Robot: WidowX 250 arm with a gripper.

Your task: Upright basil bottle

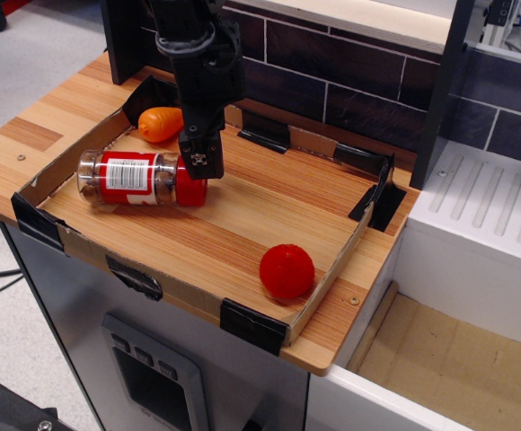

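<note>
The basil bottle (137,179) lies on its side in the left part of the cardboard-walled tray (269,215). Its red cap points right and its clear base points left. My black gripper (199,164) hangs down from above, right over the red cap end, and covers part of the cap. Its finger tips sit at the cap's height. I cannot tell whether the fingers are open or closed, or whether they touch the cap.
An orange carrot-shaped toy (159,123) lies at the tray's back left, just behind the gripper. A red ball (286,270) sits near the front right corner. A dark brick wall stands behind, and a white unit (485,233) is to the right.
</note>
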